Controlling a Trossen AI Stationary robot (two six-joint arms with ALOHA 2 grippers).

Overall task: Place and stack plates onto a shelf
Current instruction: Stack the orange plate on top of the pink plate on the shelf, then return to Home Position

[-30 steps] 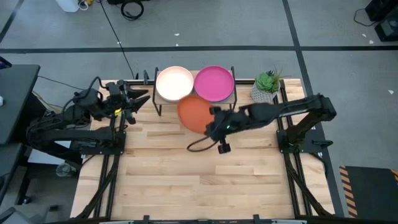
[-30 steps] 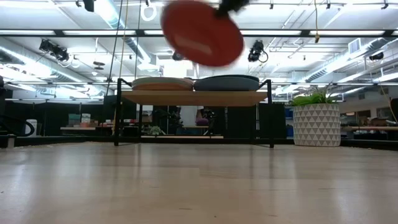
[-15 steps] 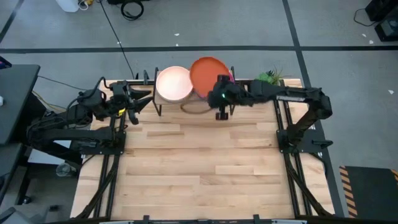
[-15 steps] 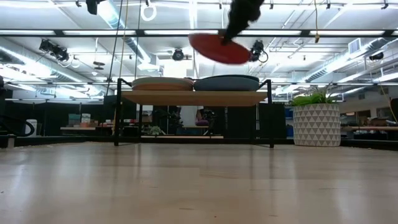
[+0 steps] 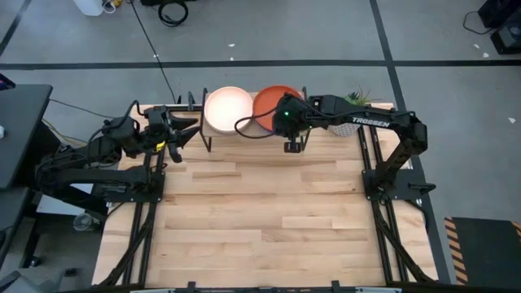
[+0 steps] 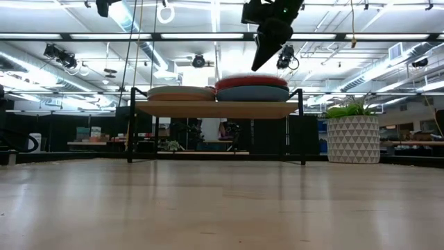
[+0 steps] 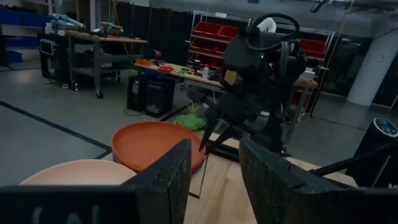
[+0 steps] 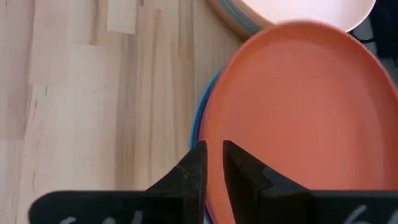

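The orange plate (image 5: 264, 101) (image 6: 252, 81) lies level on top of the right-hand stack of plates on the shelf (image 6: 218, 109). Blue and magenta rims (image 8: 200, 127) peek out under it. A cream plate (image 5: 228, 108) tops the left-hand stack (image 6: 182, 92). My right gripper (image 6: 256, 67) (image 8: 213, 158) hangs just above the orange plate's near rim, pointing steeply down. Its fingers are a little apart and hold nothing. My left gripper (image 5: 191, 130) (image 7: 214, 168) waits open at the table's far left, pointing level at the shelf.
A potted plant in a white patterned pot (image 6: 352, 137) stands on the table right of the shelf. The wide wooden table top (image 5: 260, 220) stretches from the shelf to the near edge.
My right gripper has carried the orange plate from in front of the shelf toward the table's far edge, tipping further down. The plate, first held steeply tilted, has levelled out and now lies on the right stack, covering the magenta plate. The fingers now stand above its rim.
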